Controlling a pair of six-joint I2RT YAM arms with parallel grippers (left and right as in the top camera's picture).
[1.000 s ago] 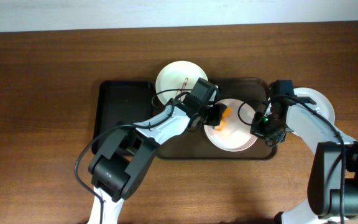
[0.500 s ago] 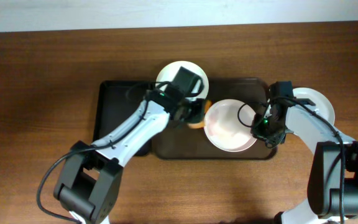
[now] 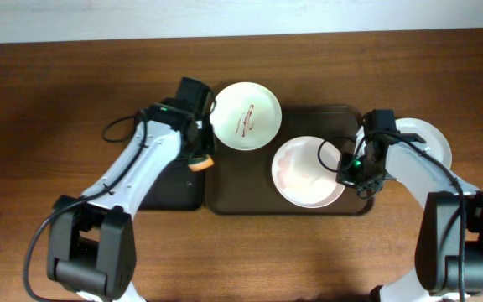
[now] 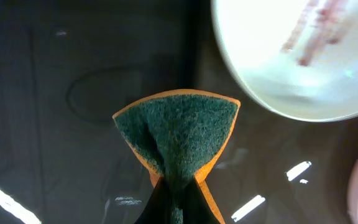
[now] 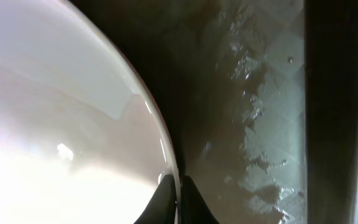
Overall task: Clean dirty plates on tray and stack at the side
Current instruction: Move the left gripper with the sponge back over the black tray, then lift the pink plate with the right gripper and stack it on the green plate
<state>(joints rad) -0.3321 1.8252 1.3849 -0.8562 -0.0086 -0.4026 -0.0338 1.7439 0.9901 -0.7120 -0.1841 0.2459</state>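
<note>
A white plate with red-brown smears (image 3: 244, 115) sits at the dark brown tray's (image 3: 250, 197) back left corner; it also shows in the left wrist view (image 4: 291, 56). A pale pink plate (image 3: 304, 172) lies in the tray's middle. A third white plate (image 3: 430, 138) rests on the table right of the tray, partly hidden by my right arm. My left gripper (image 3: 199, 159) is shut on an orange sponge with a green scrub face (image 4: 176, 134), over the black tray's right edge. My right gripper (image 3: 348, 172) is shut on the pink plate's right rim (image 5: 166, 168).
A narrower black tray (image 3: 162, 189) lies left of the brown tray, under my left arm. Bare wood-grain tabletop (image 3: 49, 126) surrounds both trays. The brown tray's floor looks wet in the right wrist view (image 5: 260, 124).
My left gripper has carried the sponge off the pink plate, left across the tray to the black tray's edge. The smeared plate is now uncovered. My right gripper has kept its hold.
</note>
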